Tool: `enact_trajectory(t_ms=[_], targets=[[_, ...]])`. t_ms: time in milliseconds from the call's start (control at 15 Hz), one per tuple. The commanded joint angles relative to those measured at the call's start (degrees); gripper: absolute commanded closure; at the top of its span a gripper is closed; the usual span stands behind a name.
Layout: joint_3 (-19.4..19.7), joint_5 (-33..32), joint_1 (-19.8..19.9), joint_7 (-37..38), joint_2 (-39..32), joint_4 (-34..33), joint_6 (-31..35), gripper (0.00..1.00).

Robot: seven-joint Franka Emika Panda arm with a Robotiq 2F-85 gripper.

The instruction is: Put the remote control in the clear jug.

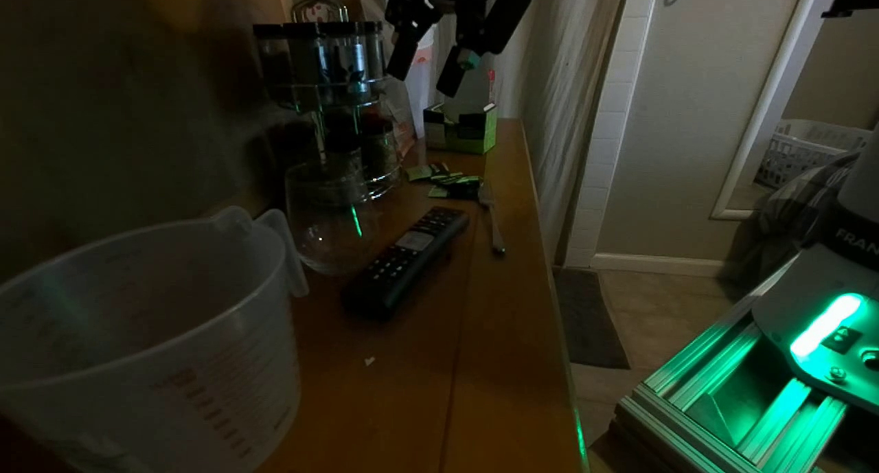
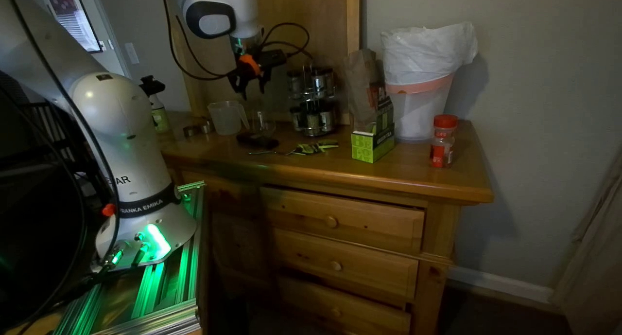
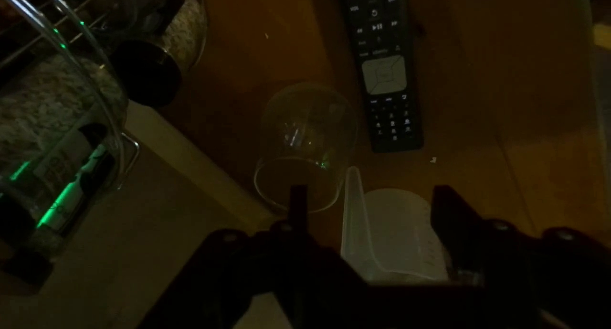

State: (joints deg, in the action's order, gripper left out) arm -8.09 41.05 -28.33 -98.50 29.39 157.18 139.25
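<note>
Low in wrist view, tool partly hides clear jug.

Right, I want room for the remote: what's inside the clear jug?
Inside the clear jug, an exterior view shows only upper inner wall; its bottom is hidden behind the cloudy near side.

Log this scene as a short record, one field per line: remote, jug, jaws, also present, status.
remote: flat on the dresser, buttons up, beside the glass
jug: upright on the dresser, handle toward the glass
jaws: open, above the dresser, holding nothing
also present: dark-lidded jars, green box
status: remote not yet in the jug
</note>
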Motion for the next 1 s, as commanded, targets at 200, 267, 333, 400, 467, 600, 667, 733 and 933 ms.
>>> enact_trajectory(t_ms=[200, 267, 333, 400, 467, 600, 667, 733, 933], targets=[[-6.8, -10.9, 7.4, 8.3, -4.2, 0.5, -3.3, 0.0], [-7.4, -10.4, 8.7, 9.4, -5.1, 0.7, -2.6, 0.0], [-6.5, -7.8, 9.3, 8.8, -6.2, 0.9, -2.5, 0.0], [-5.7, -6.2, 10.1, 8.4, -7.4, 1.1, -3.0, 0.0], [-4.4, -3.6, 10.1, 6.1, -8.7, 1.2, -3.5, 0.0], [2.3, 2.3, 6.0, -1.5, -11.3, 1.5, -3.8, 0.0], [3.4, 6.7, 5.4, -7.0, -12.3, 1.6, -3.8, 0.0], [4.2, 10.0, 5.3, -11.1, -13.2, 1.5, -5.2, 0.0], [1.9, 7.9, 8.0, -9.2, -12.9, 1.5, -5.1, 0.0]])
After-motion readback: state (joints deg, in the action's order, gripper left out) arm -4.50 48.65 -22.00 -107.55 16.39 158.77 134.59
